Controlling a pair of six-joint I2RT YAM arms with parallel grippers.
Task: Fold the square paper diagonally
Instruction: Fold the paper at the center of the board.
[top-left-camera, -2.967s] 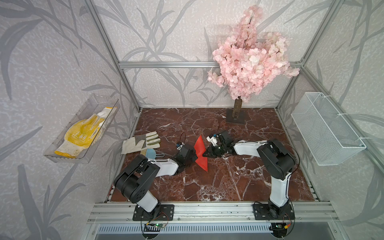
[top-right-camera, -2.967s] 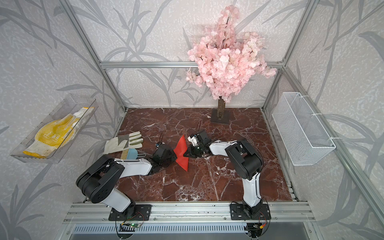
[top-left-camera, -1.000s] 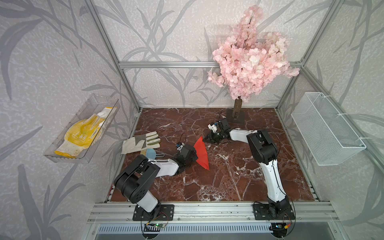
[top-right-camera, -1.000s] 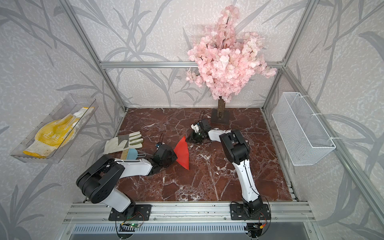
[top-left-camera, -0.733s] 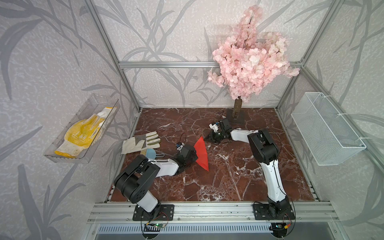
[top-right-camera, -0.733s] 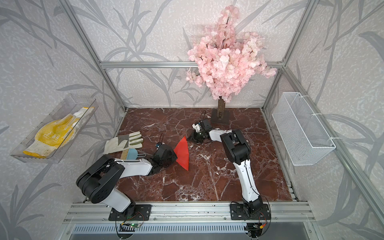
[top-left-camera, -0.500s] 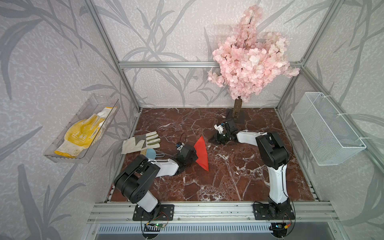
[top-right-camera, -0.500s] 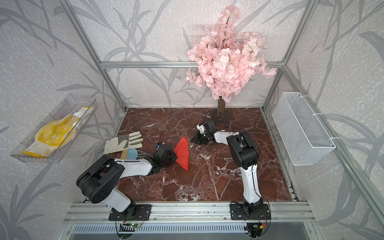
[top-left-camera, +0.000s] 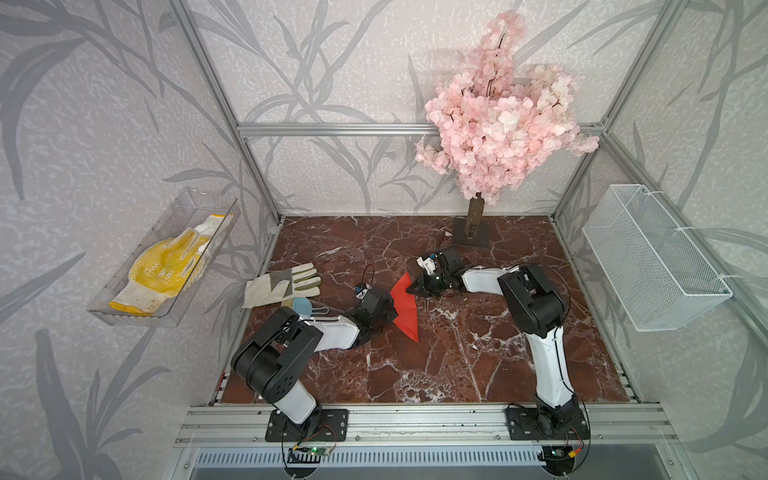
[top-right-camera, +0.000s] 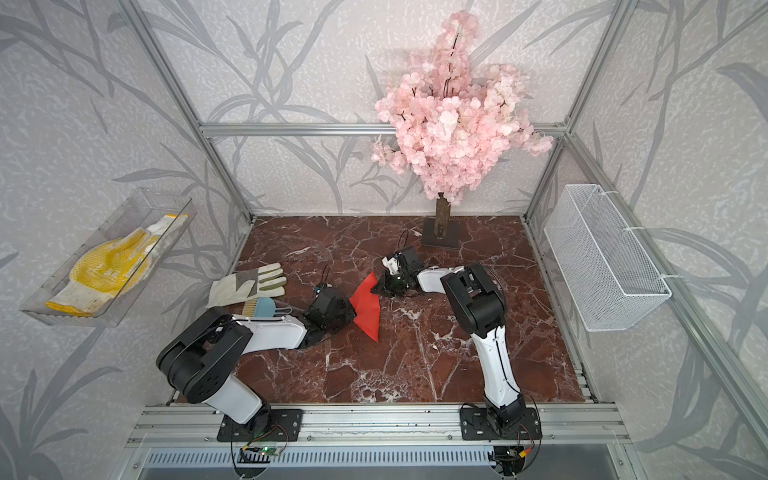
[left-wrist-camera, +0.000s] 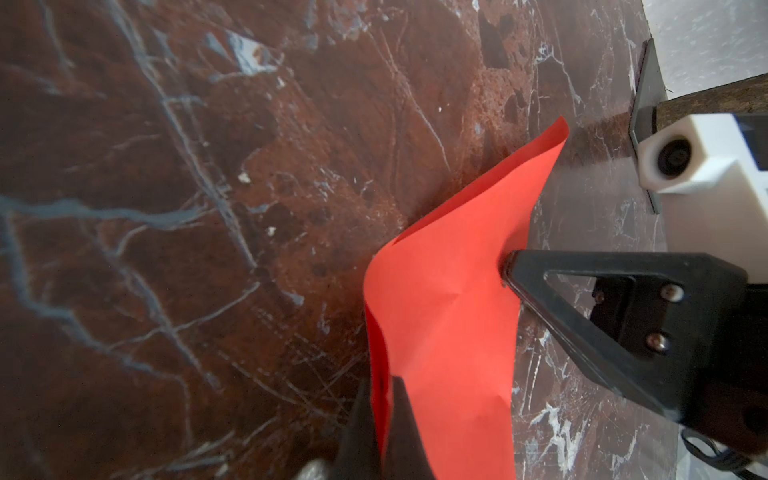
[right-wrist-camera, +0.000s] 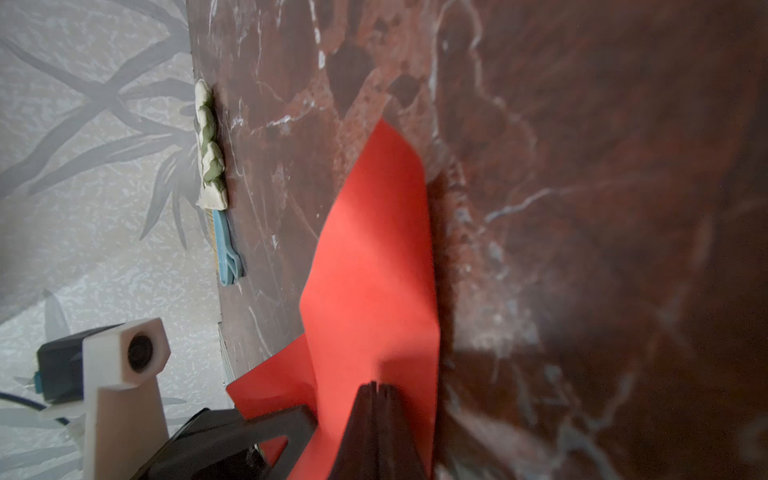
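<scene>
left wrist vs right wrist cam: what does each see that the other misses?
Left wrist only: the tree trunk on its base plate. Right wrist only: the glove and the blue brush. Both: the red paper, the marble table, the left hand pinching the paper, and the shut right hand at its edge.

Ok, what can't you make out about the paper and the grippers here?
Left gripper: fingertips hidden beneath its own body in both top views; the left wrist view's edge cuts its fingers off.
Right gripper: whether it pinches the square paper or only presses it; its shut fingers cover the contact in the right wrist view.
The paper's side toward the left arm: covered by that arm in both top views.
</scene>
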